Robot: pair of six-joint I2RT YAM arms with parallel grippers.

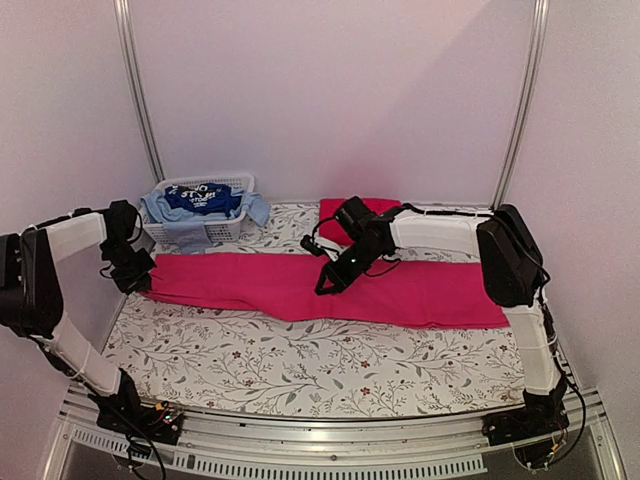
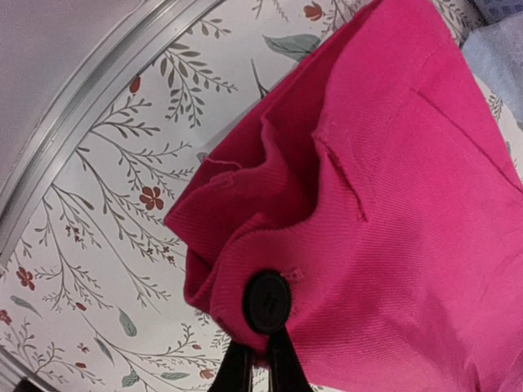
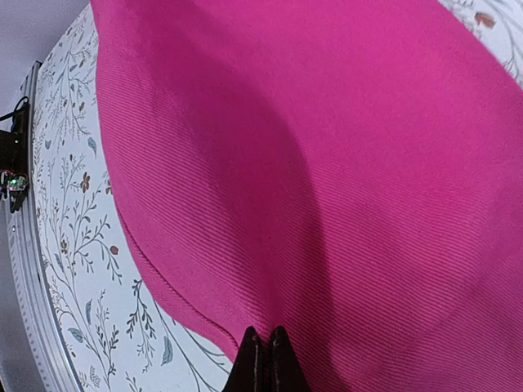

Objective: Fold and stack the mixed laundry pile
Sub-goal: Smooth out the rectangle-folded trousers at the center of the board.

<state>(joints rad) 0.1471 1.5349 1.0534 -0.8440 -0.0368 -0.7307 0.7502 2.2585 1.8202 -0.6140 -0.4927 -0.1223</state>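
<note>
While the pink-magenta cloth lies stretched across mid-frame on the floral worktop, left end effector is pinched tight on its left end and right end effector is pinched tight on its near edge at centre. Folded red piece sits behind it. White basket, upper left, holds light blue pieces and a dark blue garment; its white print is too small to read.

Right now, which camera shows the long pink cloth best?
The top external view: the pink cloth shows nearly whole. The left wrist sees only a bunched corner, the right wrist only a close-up patch.
</note>
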